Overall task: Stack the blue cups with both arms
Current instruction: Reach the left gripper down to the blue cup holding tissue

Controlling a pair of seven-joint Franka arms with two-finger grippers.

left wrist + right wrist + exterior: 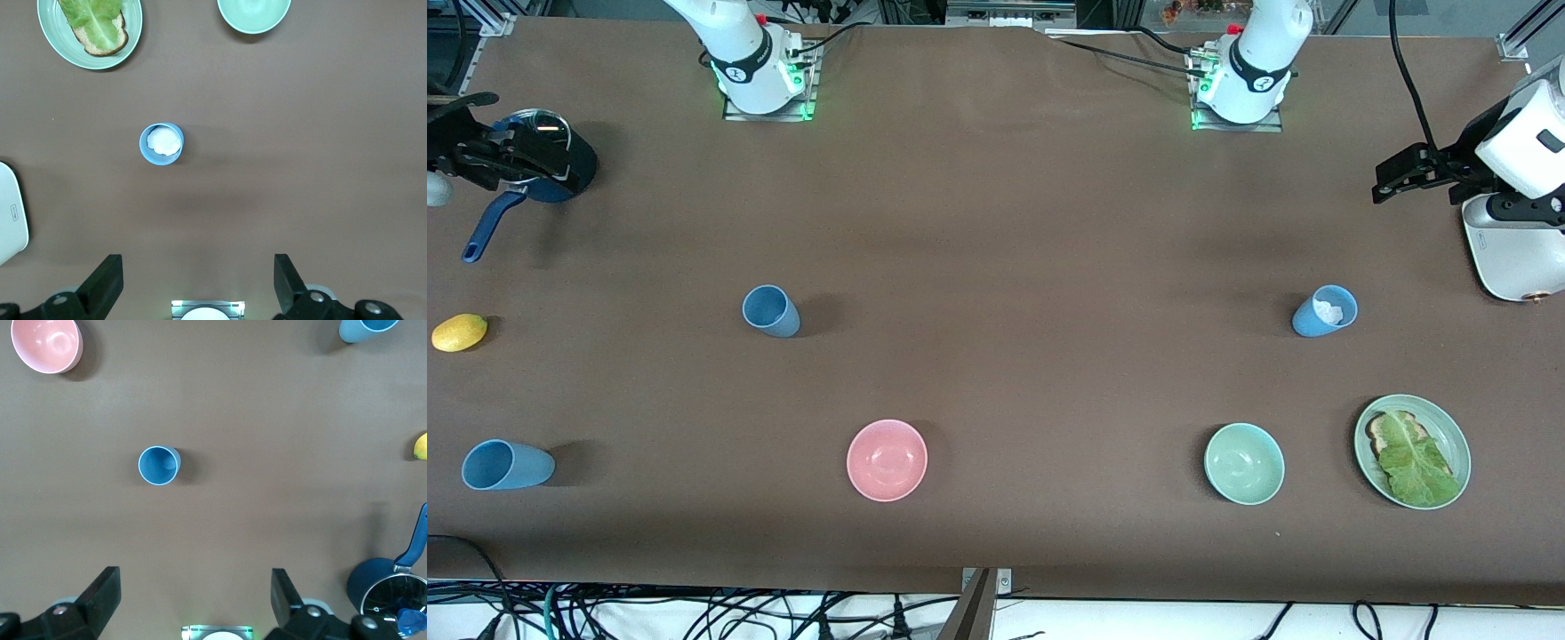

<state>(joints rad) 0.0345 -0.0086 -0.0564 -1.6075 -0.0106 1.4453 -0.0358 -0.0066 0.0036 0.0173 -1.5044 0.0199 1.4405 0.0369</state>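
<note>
- Three light-blue cups are seen on the brown table (pixel 996 222); all are plain, matte, handleless and narrower at the base.
- One empty blue cup (pixel 770 310) stands upright toward the right arm's end of the table, farther from the front camera than the pink bowl (pixel 887 460).
- A second empty blue cup (pixel 505 465) is placed close to the table edge at the right arm's end, nearer to the front camera than the lemon (pixel 459 332); it appears tilted, but whether it lies on its side cannot be told.
- The third cup with something white inside (pixel 1325 311) stands toward the left arm's end, farther from the front camera than the green bowl (pixel 1244 463) and the green plate (pixel 1449 427).
- The right gripper (pixel 467 147) is held high above the table, to one side of the dark-blue pot (pixel 560 164); its fingers (pixel 100 593) are spread wide and nothing is held.
- The left gripper (pixel 1396 173) is held at the left arm's end of the table, just beside a white appliance (pixel 1512 249); its fingers (pixel 103 283) are also spread wide and empty.
- Counted: three blue cups, two bowls, one plate with toast and a lettuce leaf (pixel 1414 458), one pot, one lemon.
</note>
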